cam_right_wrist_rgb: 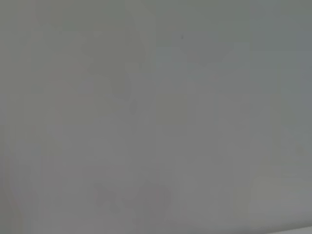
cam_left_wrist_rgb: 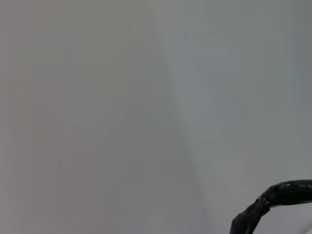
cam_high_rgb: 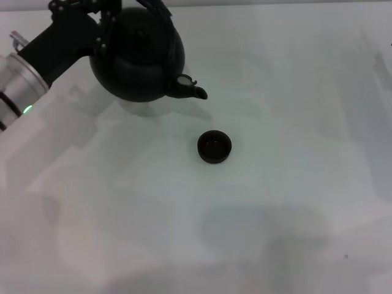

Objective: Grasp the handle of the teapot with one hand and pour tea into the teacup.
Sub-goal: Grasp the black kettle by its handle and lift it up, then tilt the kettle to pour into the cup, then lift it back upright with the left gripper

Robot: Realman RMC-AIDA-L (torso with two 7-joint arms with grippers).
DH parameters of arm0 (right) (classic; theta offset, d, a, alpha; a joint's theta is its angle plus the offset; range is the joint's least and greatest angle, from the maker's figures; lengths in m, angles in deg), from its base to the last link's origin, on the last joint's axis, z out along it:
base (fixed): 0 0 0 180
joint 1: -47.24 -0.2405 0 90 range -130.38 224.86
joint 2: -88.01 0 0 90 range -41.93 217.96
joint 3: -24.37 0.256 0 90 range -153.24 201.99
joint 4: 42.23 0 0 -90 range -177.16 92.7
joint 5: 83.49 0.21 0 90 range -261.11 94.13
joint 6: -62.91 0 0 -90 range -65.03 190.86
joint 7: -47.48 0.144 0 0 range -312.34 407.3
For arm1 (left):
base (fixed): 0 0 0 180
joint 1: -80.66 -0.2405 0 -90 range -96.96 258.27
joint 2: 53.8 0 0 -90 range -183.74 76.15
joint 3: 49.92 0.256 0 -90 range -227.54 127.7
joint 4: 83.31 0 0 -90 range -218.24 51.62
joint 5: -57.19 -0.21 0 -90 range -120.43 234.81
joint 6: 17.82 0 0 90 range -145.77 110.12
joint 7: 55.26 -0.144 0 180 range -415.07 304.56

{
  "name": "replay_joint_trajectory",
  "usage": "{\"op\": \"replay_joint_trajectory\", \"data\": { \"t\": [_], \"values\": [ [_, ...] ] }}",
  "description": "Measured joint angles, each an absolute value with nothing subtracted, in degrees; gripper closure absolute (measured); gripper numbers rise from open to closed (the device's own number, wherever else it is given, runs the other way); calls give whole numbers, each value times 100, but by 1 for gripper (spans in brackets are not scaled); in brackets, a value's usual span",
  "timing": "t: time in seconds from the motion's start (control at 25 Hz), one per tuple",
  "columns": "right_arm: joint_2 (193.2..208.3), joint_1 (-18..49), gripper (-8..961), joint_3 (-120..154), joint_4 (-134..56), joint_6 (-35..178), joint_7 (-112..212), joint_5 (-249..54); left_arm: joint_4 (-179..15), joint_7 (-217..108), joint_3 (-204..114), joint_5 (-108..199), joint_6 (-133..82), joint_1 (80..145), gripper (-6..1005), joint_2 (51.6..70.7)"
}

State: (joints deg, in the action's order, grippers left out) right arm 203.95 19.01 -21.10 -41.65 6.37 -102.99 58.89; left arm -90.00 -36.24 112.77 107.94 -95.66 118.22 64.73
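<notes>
The round black teapot (cam_high_rgb: 138,55) is at the far left of the head view, its short spout (cam_high_rgb: 193,90) pointing toward the teacup. It appears raised off the white table, with a shadow under it. My left gripper (cam_high_rgb: 131,7) reaches in from the left and is shut on the arched handle (cam_high_rgb: 160,11) above the lid. In the left wrist view only a bit of the rough black handle (cam_left_wrist_rgb: 285,192) shows. The small dark teacup (cam_high_rgb: 214,147) stands upright near the table's middle, below and right of the spout, apart from it. My right gripper is out of view.
The white table (cam_high_rgb: 288,202) stretches out around the cup. My left arm's silver and black forearm (cam_high_rgb: 24,76) crosses the far left corner. The right wrist view shows only plain pale surface.
</notes>
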Motion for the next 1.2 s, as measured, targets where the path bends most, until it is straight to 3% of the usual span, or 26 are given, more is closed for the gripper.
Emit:
{"op": "replay_joint_trajectory", "data": {
  "t": [1.2],
  "values": [
    [20354,1893,98,-1435,-3982,1029,-10210,5925,-8876,-4422,11294,10607,-9430,11669,886,6521]
  ]
}}
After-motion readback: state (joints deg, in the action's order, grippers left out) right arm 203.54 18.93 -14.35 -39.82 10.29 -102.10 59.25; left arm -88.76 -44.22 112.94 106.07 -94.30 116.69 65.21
